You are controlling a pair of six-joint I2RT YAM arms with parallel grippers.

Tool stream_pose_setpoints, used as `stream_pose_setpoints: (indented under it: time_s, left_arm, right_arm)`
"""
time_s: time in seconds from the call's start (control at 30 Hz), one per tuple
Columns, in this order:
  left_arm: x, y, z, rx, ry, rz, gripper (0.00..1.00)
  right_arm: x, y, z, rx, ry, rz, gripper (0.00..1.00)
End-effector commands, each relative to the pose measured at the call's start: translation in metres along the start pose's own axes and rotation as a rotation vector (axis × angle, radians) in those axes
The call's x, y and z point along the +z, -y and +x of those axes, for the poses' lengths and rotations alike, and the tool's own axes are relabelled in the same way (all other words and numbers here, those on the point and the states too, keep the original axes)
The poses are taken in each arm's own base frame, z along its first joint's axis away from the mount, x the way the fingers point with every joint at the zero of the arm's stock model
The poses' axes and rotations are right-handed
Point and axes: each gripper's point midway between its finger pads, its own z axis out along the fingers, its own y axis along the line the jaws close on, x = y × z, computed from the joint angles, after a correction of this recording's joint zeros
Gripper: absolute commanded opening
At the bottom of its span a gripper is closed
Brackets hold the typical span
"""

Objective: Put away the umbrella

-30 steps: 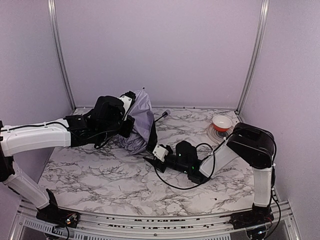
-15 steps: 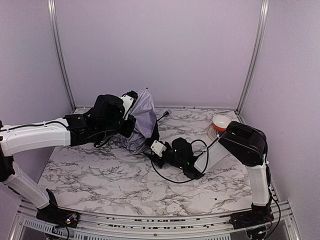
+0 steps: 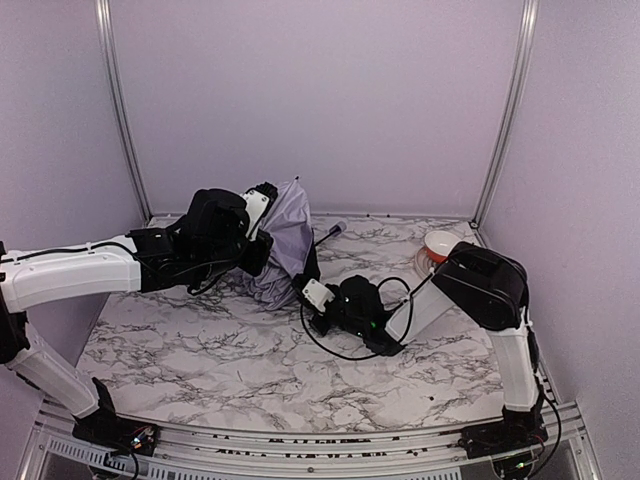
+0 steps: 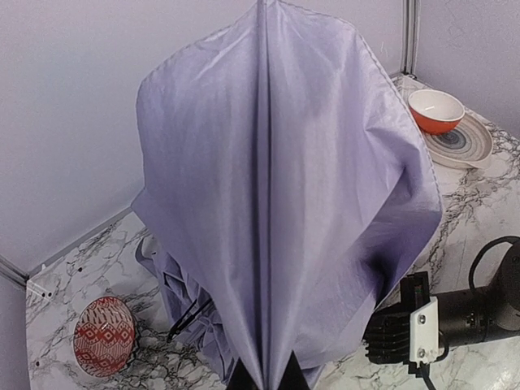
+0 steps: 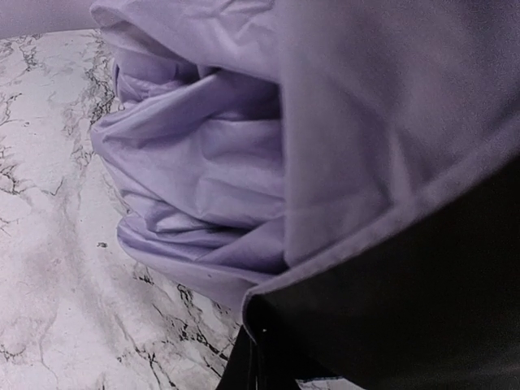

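Observation:
The umbrella [image 3: 288, 235] stands half folded at the back middle of the table, pale lavender outside. Its thin shaft and small handle [image 3: 333, 228] stick out to the right. My left gripper [image 3: 267, 228] holds it up from the left. In the left wrist view the canopy [image 4: 284, 162] fills the frame and the left gripper [image 4: 264, 379] is shut on a central fold of the fabric. My right gripper [image 3: 301, 291] lies low at the canopy's bottom edge. In the right wrist view the right gripper [image 5: 258, 367] is shut on the hem, where the black lining [image 5: 406, 309] meets the lavender fabric [image 5: 203, 162].
An orange bowl [image 3: 443, 243] sits on a striped plate [image 3: 432, 264] at the back right, with the same bowl [image 4: 435, 109] in the left wrist view. A red patterned dish [image 4: 104, 335] lies behind the umbrella on the left. The marble table [image 3: 200, 350] is walled on three sides.
My right gripper has come down to the umbrella's lower edge and shut on it. The left arm and the canopy have barely moved.

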Motion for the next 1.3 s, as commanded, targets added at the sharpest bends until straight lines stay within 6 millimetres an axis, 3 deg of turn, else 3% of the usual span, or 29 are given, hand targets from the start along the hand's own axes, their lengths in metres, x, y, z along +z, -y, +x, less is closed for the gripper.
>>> stream_pose_setpoints:
  time_s: [0.0,0.1,0.3,0.43,0.53,0.67,0.8,0.9,1.1,1.27]
  left_arm:
    - [-0.004,-0.012,-0.03,-0.034,0.087,-0.026,0.0]
    - [0.0,-0.015,-0.024,-0.044,0.074,-0.024,0.0]
    - [0.012,-0.02,-0.006,-0.019,0.028,-0.029,0.0]
    - [0.021,-0.023,0.013,0.019,-0.019,-0.029,0.0]
    - [0.019,-0.021,0.024,0.063,-0.036,-0.008,0.0]
    - [0.013,-0.018,0.033,0.095,-0.052,0.027,0.0]
    - [0.009,-0.016,0.037,0.107,-0.055,0.051,0.0]
    - [0.01,-0.005,0.04,0.1,-0.058,0.105,0.0]
    - [0.016,0.009,0.045,0.095,-0.068,0.17,0.0]
    - [0.016,0.014,0.046,0.106,-0.071,0.196,0.0]
  right_arm:
    - [-0.011,0.006,-0.024,0.034,0.031,-0.015,0.0]
    - [-0.027,0.007,-0.043,0.05,0.065,-0.042,0.0]
    - [-0.067,0.02,-0.053,0.165,0.088,-0.114,0.0]
    - [-0.103,0.004,-0.05,0.296,0.105,-0.335,0.0]
    - [-0.122,0.006,-0.033,0.398,0.095,-0.396,0.0]
    - [-0.133,0.036,0.004,0.529,0.048,-0.305,0.0]
    - [-0.13,0.052,0.026,0.625,-0.005,-0.271,0.0]
    - [-0.126,0.053,0.028,0.647,-0.027,-0.284,0.0]
    - [-0.139,0.066,0.005,0.555,-0.012,-0.227,0.45]
    - [-0.145,0.071,-0.041,0.395,0.028,-0.25,0.73]
